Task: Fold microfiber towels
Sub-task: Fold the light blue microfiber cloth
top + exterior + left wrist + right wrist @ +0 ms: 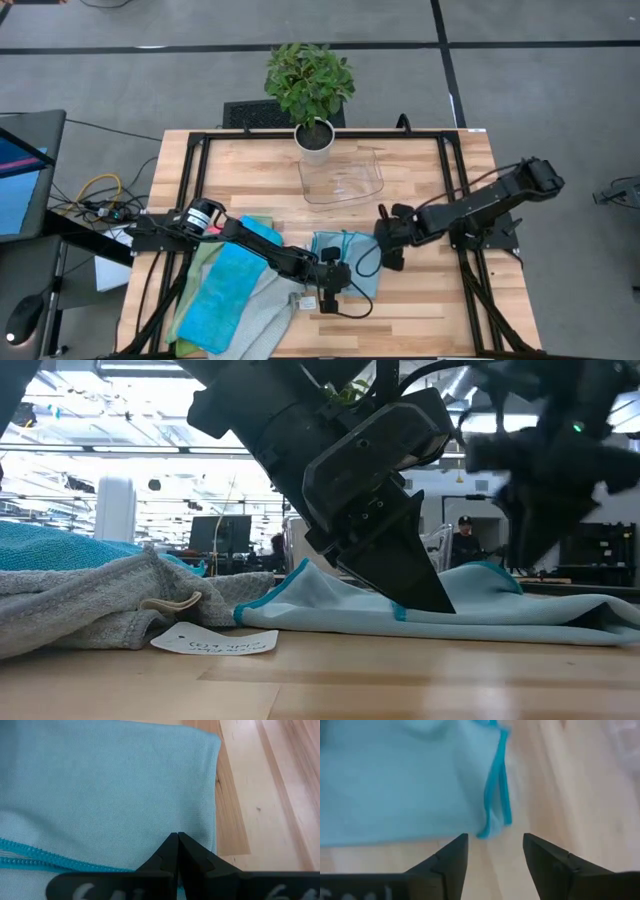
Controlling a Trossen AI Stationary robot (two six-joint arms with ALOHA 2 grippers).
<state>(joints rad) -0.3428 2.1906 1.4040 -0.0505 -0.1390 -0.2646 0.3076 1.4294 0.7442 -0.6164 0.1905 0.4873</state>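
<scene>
Soft teal-edged towel (352, 262), folded flat

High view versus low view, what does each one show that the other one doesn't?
Only the high view shows the whole of the potted plant and the clear plastic tray. Only the low view shows the room behind. Both show the left hand pressed on the light teal towel, with the right hand beside it.
</scene>
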